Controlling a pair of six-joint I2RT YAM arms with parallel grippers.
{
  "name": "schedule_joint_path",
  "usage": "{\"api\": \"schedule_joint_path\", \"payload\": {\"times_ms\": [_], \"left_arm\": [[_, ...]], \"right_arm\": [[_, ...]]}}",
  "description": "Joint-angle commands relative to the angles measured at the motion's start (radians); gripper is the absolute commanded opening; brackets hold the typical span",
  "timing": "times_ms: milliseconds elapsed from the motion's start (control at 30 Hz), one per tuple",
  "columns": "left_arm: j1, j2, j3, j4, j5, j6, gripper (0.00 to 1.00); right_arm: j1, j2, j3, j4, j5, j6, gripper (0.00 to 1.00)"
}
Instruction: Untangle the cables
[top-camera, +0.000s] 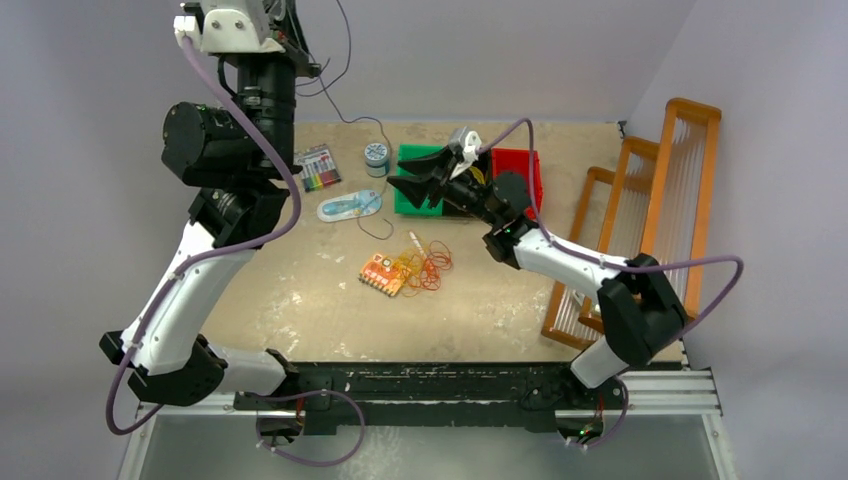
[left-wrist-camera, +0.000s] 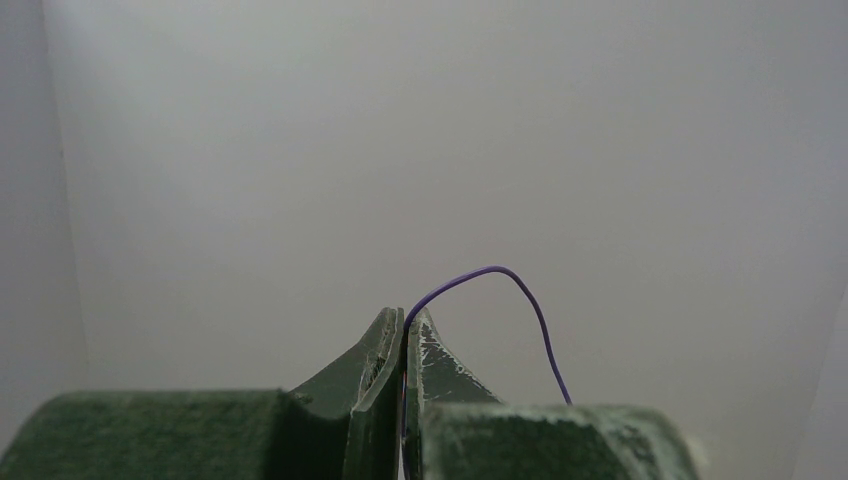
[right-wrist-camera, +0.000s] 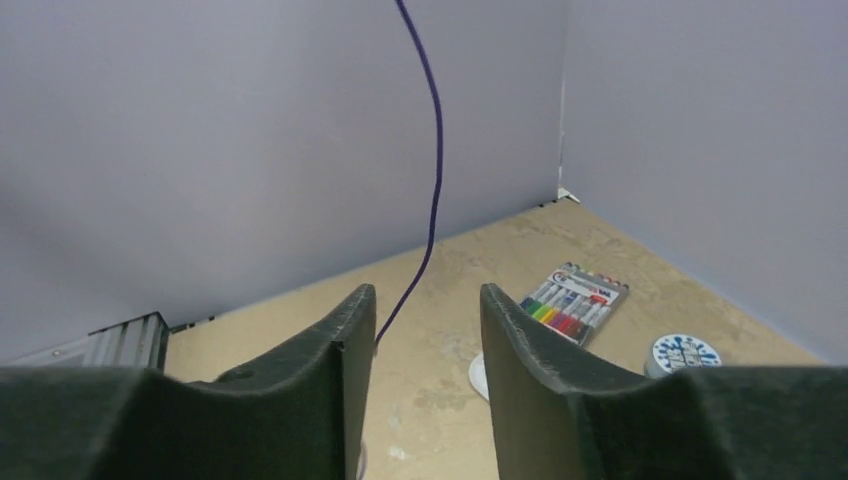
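Observation:
The cables lie as a small tangle (top-camera: 424, 264) of orange-red and yellow loops on the table, next to an orange circuit board (top-camera: 382, 272). One thin purple cable (top-camera: 349, 52) rises from the table up to my raised left gripper (top-camera: 305, 55). In the left wrist view, the left gripper (left-wrist-camera: 405, 315) is shut on this purple cable (left-wrist-camera: 500, 272), which arcs out above the fingertips. My right gripper (top-camera: 402, 172) is open and empty above the green bin. In the right wrist view, the purple cable (right-wrist-camera: 435, 150) hangs just beyond the open right gripper (right-wrist-camera: 425, 295), near its left finger.
A marker pack (top-camera: 318, 168), a tape roll (top-camera: 376, 156) and a blue-white flat object (top-camera: 350, 206) lie at the back left. A green bin (top-camera: 412, 155) and a red bin (top-camera: 522, 165) stand at the back. Wooden racks (top-camera: 660, 200) line the right side.

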Motion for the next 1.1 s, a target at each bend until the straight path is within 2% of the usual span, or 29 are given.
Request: {"api": "schedule_joint_path", "payload": {"times_ms": [0, 67, 133, 400, 533, 667, 700, 733, 767, 800, 833, 867, 1067], "left_arm": [[0.003, -0.034, -0.005, 0.02, 0.032, -0.031, 0.0], [0.004, -0.036, -0.006, 0.017, 0.033, -0.034, 0.0], [0.003, -0.037, -0.007, 0.015, 0.033, -0.033, 0.0], [0.004, -0.039, -0.01, 0.013, 0.026, -0.031, 0.0], [0.003, -0.036, -0.009, 0.014, 0.027, -0.034, 0.0], [0.004, -0.033, -0.009, 0.012, 0.03, -0.04, 0.0], [0.003, -0.035, -0.009, 0.011, 0.032, -0.042, 0.0], [0.003, -0.034, -0.01, 0.01, 0.031, -0.044, 0.0], [0.003, -0.034, -0.01, 0.009, 0.032, -0.045, 0.0], [0.004, -0.035, -0.011, 0.007, 0.032, -0.046, 0.0], [0.003, -0.036, -0.011, 0.006, 0.033, -0.047, 0.0], [0.003, -0.036, -0.012, 0.005, 0.033, -0.047, 0.0], [0.003, -0.044, -0.029, -0.002, 0.001, -0.042, 0.0]], "right_arm": [[0.002, 0.047, 0.094, 0.14, -0.078, 0.064, 0.36], [0.0, 0.075, 0.114, 0.169, -0.095, 0.085, 0.31], [0.0, 0.096, 0.132, 0.186, -0.118, 0.097, 0.32], [-0.001, 0.118, 0.139, 0.223, -0.146, 0.126, 0.68], [-0.001, 0.123, 0.145, 0.233, -0.149, 0.129, 0.75], [-0.001, 0.148, 0.183, 0.219, -0.152, 0.137, 0.75], [-0.001, 0.157, 0.195, 0.212, -0.152, 0.14, 0.71], [0.0, 0.166, 0.211, 0.199, -0.154, 0.143, 0.61], [0.001, 0.18, 0.23, 0.186, -0.163, 0.144, 0.45], [0.0, 0.19, 0.249, 0.184, -0.176, 0.144, 0.21], [-0.001, 0.195, 0.258, 0.188, -0.183, 0.144, 0.06], [0.0, 0.198, 0.259, 0.195, -0.18, 0.148, 0.0], [0.0, 0.169, 0.224, 0.2, -0.162, 0.14, 0.0]]}}
